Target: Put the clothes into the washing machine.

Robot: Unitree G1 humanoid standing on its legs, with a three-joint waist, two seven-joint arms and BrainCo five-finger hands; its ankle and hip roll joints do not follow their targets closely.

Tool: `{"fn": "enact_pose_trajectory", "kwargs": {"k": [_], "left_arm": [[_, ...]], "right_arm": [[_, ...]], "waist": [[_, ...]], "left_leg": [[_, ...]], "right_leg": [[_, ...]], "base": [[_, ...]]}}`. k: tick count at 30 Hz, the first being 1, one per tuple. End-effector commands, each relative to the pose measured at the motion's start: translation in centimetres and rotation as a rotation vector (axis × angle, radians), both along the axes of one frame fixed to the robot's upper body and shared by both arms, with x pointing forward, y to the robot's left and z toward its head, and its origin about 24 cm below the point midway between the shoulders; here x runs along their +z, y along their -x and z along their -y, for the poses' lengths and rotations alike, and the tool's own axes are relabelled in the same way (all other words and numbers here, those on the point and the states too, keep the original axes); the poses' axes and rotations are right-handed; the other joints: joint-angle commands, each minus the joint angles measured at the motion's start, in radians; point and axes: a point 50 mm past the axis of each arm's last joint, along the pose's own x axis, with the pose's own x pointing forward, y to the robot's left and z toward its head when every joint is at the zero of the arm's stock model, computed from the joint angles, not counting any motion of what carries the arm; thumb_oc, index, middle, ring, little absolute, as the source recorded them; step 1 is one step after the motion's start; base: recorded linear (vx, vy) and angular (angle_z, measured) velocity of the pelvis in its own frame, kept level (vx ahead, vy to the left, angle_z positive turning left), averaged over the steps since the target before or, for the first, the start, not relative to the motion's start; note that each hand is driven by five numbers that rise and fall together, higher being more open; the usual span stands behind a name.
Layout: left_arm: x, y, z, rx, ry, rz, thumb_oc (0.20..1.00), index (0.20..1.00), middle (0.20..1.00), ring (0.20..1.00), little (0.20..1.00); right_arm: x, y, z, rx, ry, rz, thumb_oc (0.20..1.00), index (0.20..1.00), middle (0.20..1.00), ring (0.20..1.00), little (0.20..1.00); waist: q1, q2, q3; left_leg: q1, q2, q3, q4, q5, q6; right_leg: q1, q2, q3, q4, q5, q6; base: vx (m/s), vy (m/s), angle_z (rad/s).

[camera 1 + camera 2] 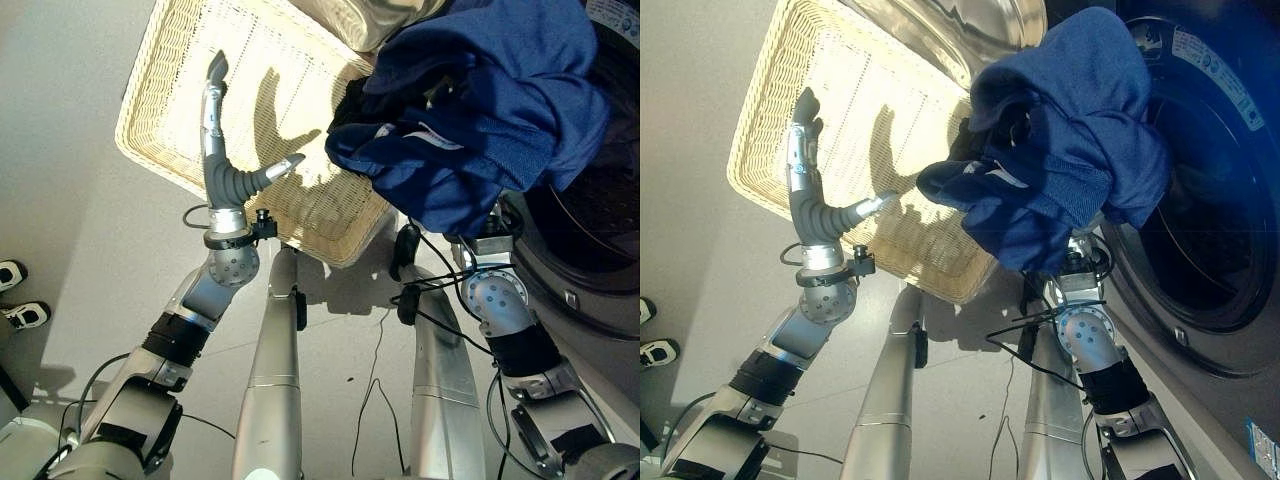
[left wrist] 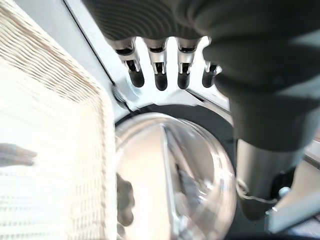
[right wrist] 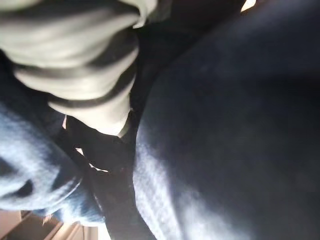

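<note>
Bunched blue fleece garment [image 1: 1060, 170] and black garment over woven basket [image 1: 160, 110]

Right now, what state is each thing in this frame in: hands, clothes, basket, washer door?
Left hand: open, fingers straight, held over the basket, holding nothing.
Right hand: buried under the blue clothes, fingers hidden.
Blue clothes: bunched, lifted at the washer opening, not yet inside.
Wicker basket: on the floor, nothing visible inside.
Washing machine door: swung open.
Drum: dark inside, contents unclear.

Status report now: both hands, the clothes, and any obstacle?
Left robot hand open over woven wicker basket. Right hand buried under blue clothes, at round washing machine opening. No obstacle seen.
</note>
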Motion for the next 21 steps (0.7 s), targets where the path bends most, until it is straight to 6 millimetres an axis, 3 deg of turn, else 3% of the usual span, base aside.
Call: {"fn": "enact_pose_trajectory", "kwargs": {"k": [1, 4, 12, 18, 21], "left_arm": [[1.5, -0.6, -0.6, 0.033, 0.091, 0.060, 1.000, 1.000, 1.000, 1.000, 1.000], [1.0, -1.5, -1.1, 0.072, 0.097, 0.019, 1.000, 1.000, 1.000, 1.000, 1.000], [1.0, -3.9, -2.1, 0.143, 0.100, -0.058, 1.000, 1.000, 1.000, 1.000, 1.000], [1.4, -4.7, -2.5, 0.185, 0.070, -0.083, 1.000, 1.000, 1.000, 1.000, 1.000], [1.4, -5.1, -2.7, 0.221, 0.015, -0.093, 1.000, 1.000, 1.000, 1.000, 1.000]], "right_arm": [[0.7, -0.4, 0.4, 0.010, -0.032, -0.043, 0.200, 0.200, 0.200, 0.200, 0.200], [-0.8, -2.5, 1.7, -0.015, -0.060, -0.195, 0.200, 0.200, 0.200, 0.200, 0.200], [-4.5, -6.9, 8.5, -0.170, -0.248, -0.530, 0.200, 0.200, 0.200, 0.200, 0.200], [-5.8, -7.9, 12.5, -0.343, -0.374, -0.719, 0.200, 0.200, 0.200, 0.200, 0.200], [-5.4, -7.8, 15.7, -0.540, -0.458, -0.835, 0.200, 0.200, 0.200, 0.200, 0.200]], "waist": [[-0.025, 0.000, -0.018], [-0.028, 0.002, -0.018], [-0.035, 0.009, -0.018], [-0.039, 0.007, -0.018], [-0.038, 0.007, -0.018]], "left_leg": [[-0.016, -0.094, 0.045, 0.158, -0.118, 0.071], [-0.016, -0.090, 0.053, 0.157, -0.116, 0.067], [-0.012, -0.079, 0.065, 0.151, -0.119, 0.059], [-0.016, -0.071, 0.070, 0.144, -0.124, 0.054], [-0.019, -0.067, 0.071, 0.145, -0.127, 0.050]], "right_leg": [[0.073, 0.069, -0.072, -0.258, 0.239, 0.058], [0.073, 0.071, -0.071, -0.260, 0.238, 0.057], [0.072, 0.077, -0.065, -0.267, 0.241, 0.055], [0.066, 0.086, -0.060, -0.274, 0.240, 0.053], [0.066, 0.089, -0.058, -0.277, 0.240, 0.050]], "base": [[0.01, 0.043, 0.00], [0.00, 0.049, 0.00], [0.00, 0.005, 0.00], [0.00, 0.003, -0.03], [0.00, 0.003, -0.04]]}}
